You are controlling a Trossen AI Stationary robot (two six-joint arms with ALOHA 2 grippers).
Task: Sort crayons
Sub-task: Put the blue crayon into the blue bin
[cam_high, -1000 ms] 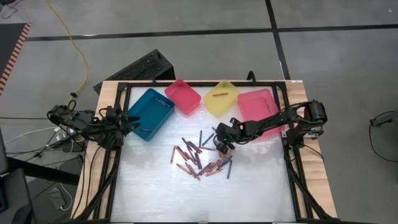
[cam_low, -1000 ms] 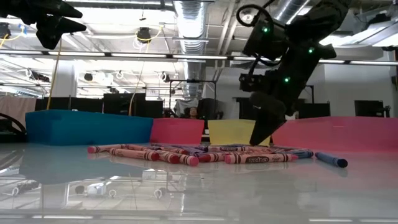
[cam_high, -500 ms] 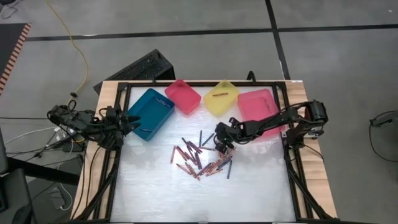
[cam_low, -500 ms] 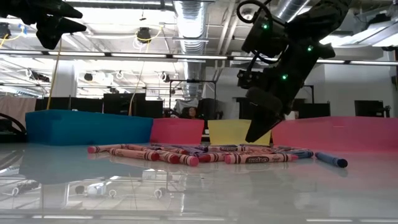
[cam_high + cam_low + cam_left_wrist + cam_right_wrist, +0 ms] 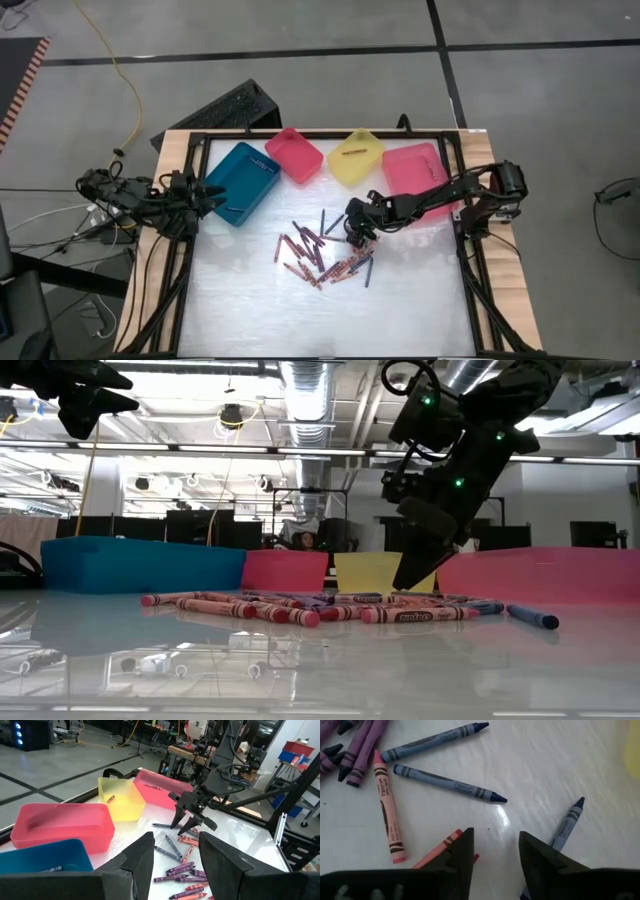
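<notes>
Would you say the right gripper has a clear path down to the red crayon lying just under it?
Not entirely. The right gripper hangs open just above the table, and the red crayon pokes out beside one finger with bare table around it. The nearest blue crayon runs under the other finger and could interfere.

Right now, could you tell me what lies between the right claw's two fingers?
In the right wrist view, the open right claw has mostly bare white table between its fingers, with a red crayon's tip and a blue crayon's end poking in; an orange crayon lies just beside one finger.

Glossy white table top (image 5: 400, 300), paper-wrapped crayons (image 5: 387, 807), translucent plastic yellow bin (image 5: 120, 797)
</notes>
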